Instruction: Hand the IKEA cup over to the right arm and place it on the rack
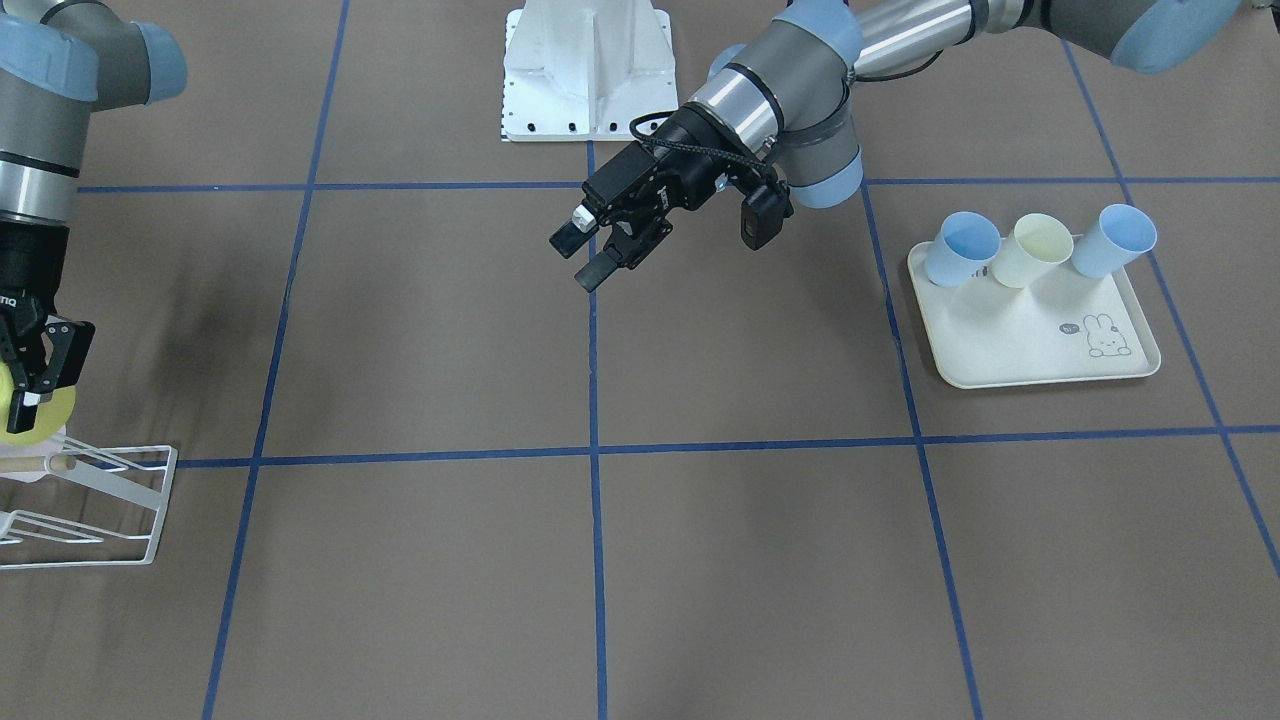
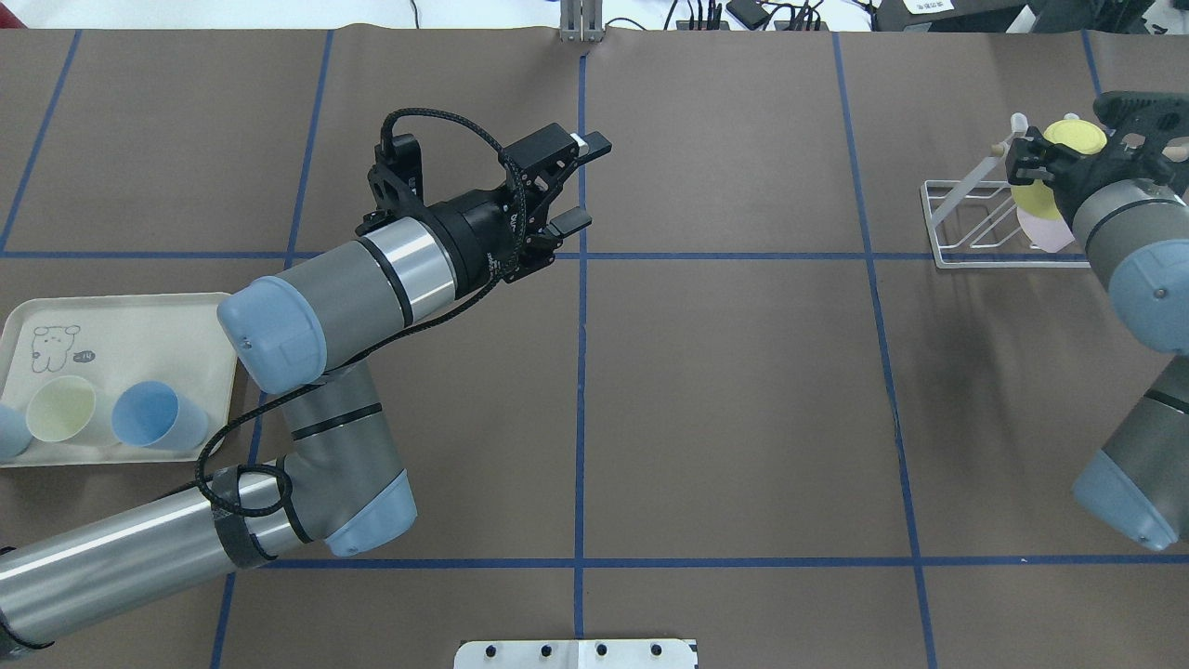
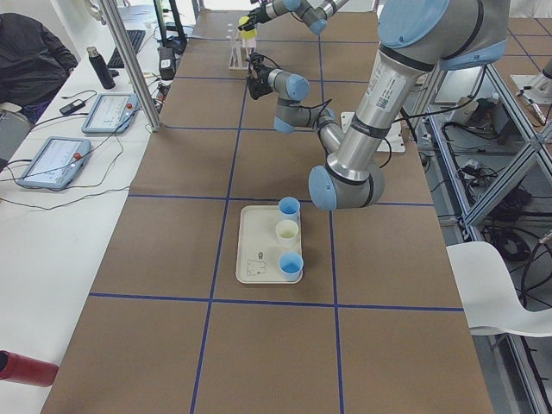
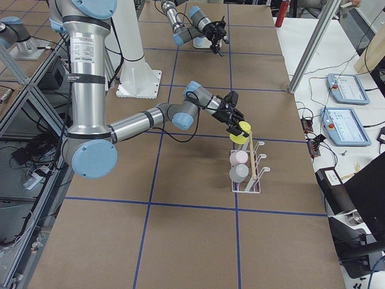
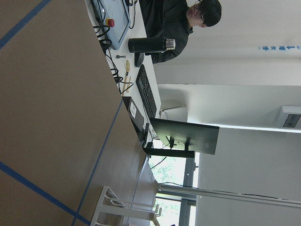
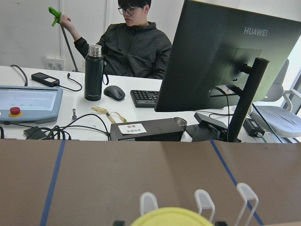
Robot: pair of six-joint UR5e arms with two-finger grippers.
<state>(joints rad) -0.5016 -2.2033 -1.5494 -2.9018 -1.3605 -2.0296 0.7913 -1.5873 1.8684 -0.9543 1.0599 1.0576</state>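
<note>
Right end effector (image 1: 38,378): clenched on the yellow IKEA cup (image 1: 45,425), at the left edge of the front-facing view.
Cup position: held over the upper end of the rack (image 1: 163,505), just above its wooden dowel (image 1: 40,463); whether it touches cannot be told.
Right wrist view: yellow rim at the bottom edge, three white prong tips (image 6: 202,197) just beyond it.
Rack contents: a pink cup (image 4: 239,158) and a pale cup (image 4: 239,173) already sit on it.
Left end effector (image 1: 580,258): released, jaws apart and holding nothing, hanging above the middle of the worktop (image 1: 750,500), near the centre blue tape line.
Tray (image 1: 1020,340): cream with a rabbit print, at the right of the front-facing view, well apart from the rack.
Tray contents: a blue cup (image 1: 962,248), a cream cup (image 1: 1032,250) and another blue cup (image 1: 1112,240) in a row along its upper edge.
</note>
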